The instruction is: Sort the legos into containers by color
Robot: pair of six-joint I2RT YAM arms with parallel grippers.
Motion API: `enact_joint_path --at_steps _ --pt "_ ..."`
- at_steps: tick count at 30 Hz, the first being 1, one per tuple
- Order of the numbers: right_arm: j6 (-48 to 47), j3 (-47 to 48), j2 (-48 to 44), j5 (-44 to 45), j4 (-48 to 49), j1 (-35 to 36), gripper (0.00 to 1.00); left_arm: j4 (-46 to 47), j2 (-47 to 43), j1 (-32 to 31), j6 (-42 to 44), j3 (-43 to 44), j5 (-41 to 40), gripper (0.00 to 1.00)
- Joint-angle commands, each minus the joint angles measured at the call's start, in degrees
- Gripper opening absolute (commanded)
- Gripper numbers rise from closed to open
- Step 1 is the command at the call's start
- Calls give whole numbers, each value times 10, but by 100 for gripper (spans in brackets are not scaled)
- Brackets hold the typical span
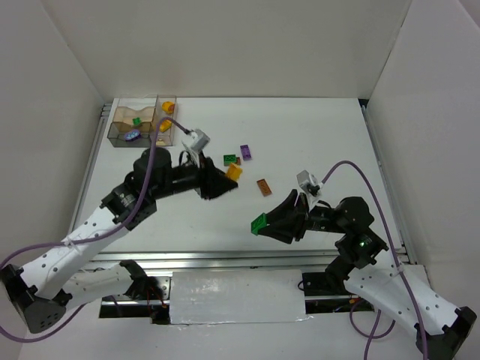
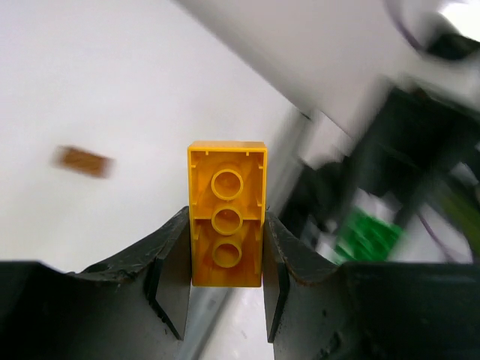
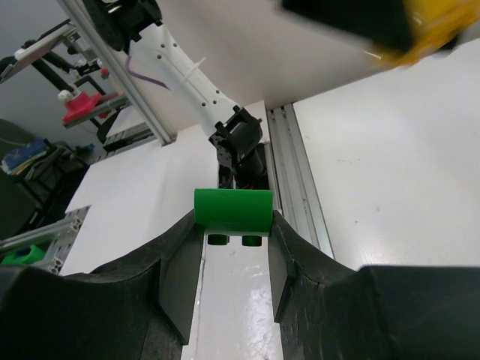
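- Two bricks are in grasp at once. The left gripper (image 2: 226, 251) is closed narrow on a yellow-orange brick (image 2: 227, 202), and the right gripper (image 3: 234, 244) is closed narrow on a green brick (image 3: 233, 211).
- Each brick is pinched over part of its body only, and the rest projects beyond the fingertips (the green brick sits at the very tips). Risk: a fast swing or a knock could twist the brick or eject it.
- The containers (image 1: 114, 127) stand at the far left corner of the table (image 1: 322, 135), near the left gripper and well apart from the right one.
- Risk: the left arm (image 1: 112, 210) lies across the right gripper's route to the containers. If both arms move there together they may collide, so sequence the two deliveries.
- The compartments are joined side by side and already hold pieces. Risk: a release above a dividing wall could put a brick in the wrong colour group or bounce it out.
- Four loose legos lie on the table beside the grippers: a green piece (image 1: 229, 159), a purple piece (image 1: 245, 152) and two brown pieces (image 1: 264, 187). Risk: a low pass could scatter them.
- Edges: the enclosure wall (image 1: 75, 97) rises close to the containers. The near rail (image 1: 225, 257) runs close to the right gripper, and a brick dropped there could be lost off the table.
- Open room is widest over the far centre and far right of the table.
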Motion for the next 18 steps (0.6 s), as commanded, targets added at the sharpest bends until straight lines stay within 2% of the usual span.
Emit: enact_joint_path --at_steps 1,2,3,5,6,7,9,11,13,15,16,18 --pt "-9 -9 -19 35 -4 0 0 -108 46 98 -30 60 -205 0" --pt "-7 -11 -20 36 -2 0 0 -119 58 125 -38 77 -230 0" --pt "-5 -16 -20 34 0 -1 0 -123 84 175 -39 85 -298 0" --pt "-3 -20 -19 28 -1 0 0 -127 115 211 -29 119 -375 0" --pt "-2 -21 -19 26 -1 0 0 -126 159 228 -27 133 -492 0" --pt "0 -21 -20 25 -3 0 0 -120 186 231 -12 153 -554 0" --pt "4 -26 -28 20 -2 0 0 -26 268 250 33 160 -622 0" --pt "13 -38 -42 15 4 1 0 61 353 284 86 195 -608 0" --pt "21 -44 -53 6 8 1 0 103 406 305 128 248 -573 0" --pt "29 -47 -64 -3 2 4 0 113 483 332 158 296 -544 0" --pt "30 -53 -76 -3 1 4 0 112 508 337 199 344 -532 0" --pt "36 -61 -90 1 1 6 0 96 571 345 224 386 -541 0"
